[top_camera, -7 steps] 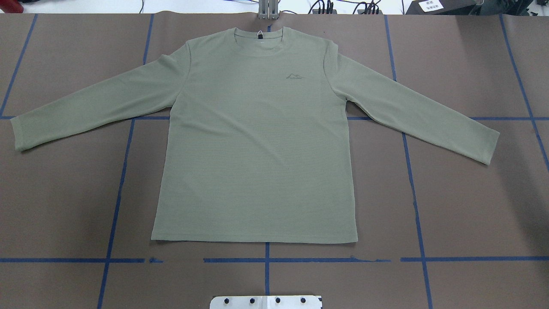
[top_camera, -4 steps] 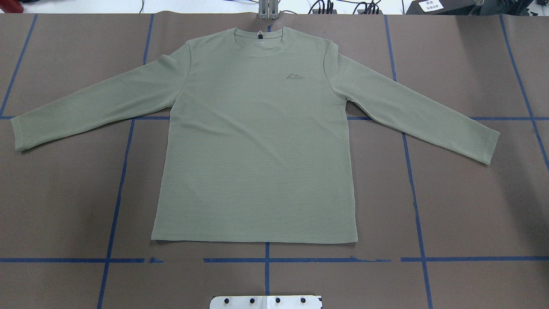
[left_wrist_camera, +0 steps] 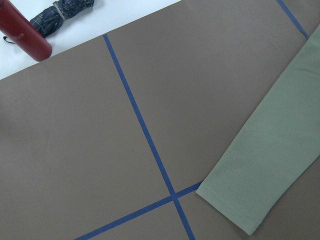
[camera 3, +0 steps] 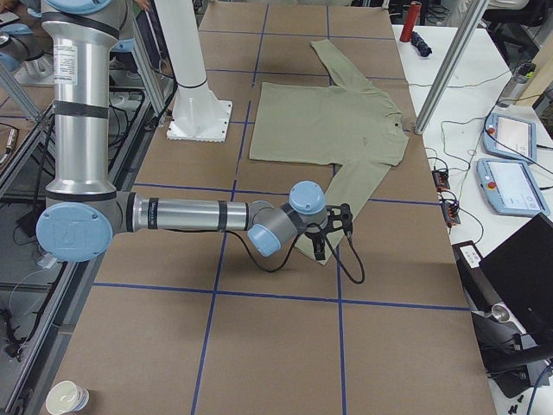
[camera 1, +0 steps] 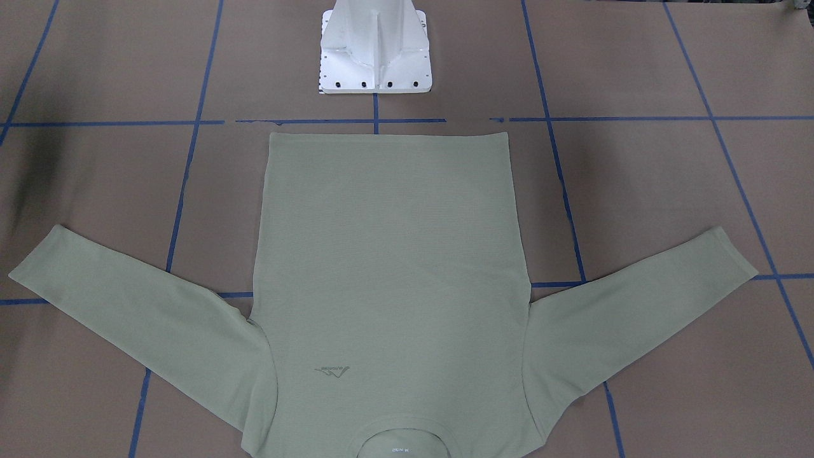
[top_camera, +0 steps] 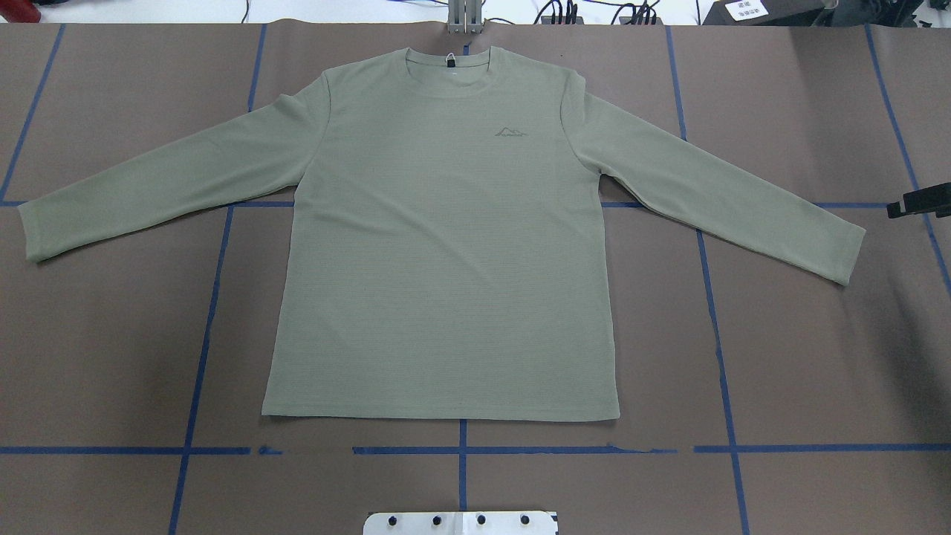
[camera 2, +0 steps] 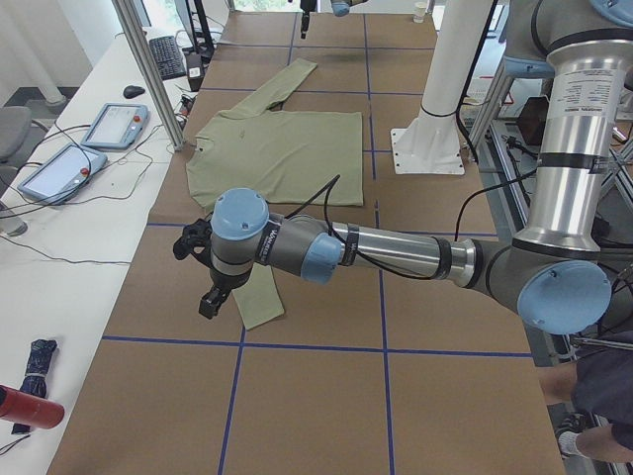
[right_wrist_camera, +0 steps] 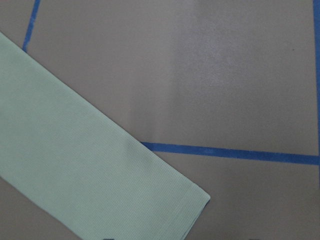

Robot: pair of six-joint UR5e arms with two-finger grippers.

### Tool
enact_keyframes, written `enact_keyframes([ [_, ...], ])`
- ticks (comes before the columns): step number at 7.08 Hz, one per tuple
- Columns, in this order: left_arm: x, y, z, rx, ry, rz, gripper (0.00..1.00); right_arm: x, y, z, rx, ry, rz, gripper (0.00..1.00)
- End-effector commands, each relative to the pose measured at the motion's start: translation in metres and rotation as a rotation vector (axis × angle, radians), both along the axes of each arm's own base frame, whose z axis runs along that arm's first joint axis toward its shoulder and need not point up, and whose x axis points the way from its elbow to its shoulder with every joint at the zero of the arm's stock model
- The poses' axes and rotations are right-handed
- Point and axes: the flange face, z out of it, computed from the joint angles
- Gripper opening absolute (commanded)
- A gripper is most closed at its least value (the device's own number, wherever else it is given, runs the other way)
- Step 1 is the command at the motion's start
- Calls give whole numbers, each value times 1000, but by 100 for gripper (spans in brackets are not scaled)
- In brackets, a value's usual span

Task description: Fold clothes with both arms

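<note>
The pale sage-green shirt (top_camera: 446, 245) lies flat and face up on the brown table, sleeves spread, neck at the far edge; it also shows in the front view (camera 1: 388, 254). My left gripper (camera 2: 200, 273) hovers over the left sleeve cuff (left_wrist_camera: 250, 200); it is open. My right gripper (camera 3: 333, 232) is above the table just beyond the right sleeve cuff (right_wrist_camera: 125, 190). Only a black part of my right gripper (top_camera: 917, 202) shows at the overhead view's right edge, but it is open.
The white base pedestal (camera 1: 375, 51) stands at the near table edge, just behind the shirt's hem. A red bottle (left_wrist_camera: 25, 37) and a folded umbrella (left_wrist_camera: 62, 15) lie on the white bench past the left cuff. Teach pendants (camera 2: 114, 124) lie beside the far table edge. Blue tape lines cross the table.
A black part of my right gripper has come into the overhead view at the right edge, near the right cuff. The shirt has not moved.
</note>
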Motion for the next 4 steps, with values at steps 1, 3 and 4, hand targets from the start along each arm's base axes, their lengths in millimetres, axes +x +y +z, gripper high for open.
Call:
enact_keyframes([
  [1,0,0,0,1,-1,1,100,-24,-19,13,12,-6,10,75],
  [3,0,0,0,1,2,2,100,-38,-29,32,-20,15,-1,73],
  [4,1,0,1,-1,10,4,100,-55,-28,36,-18,34,-19,73],
])
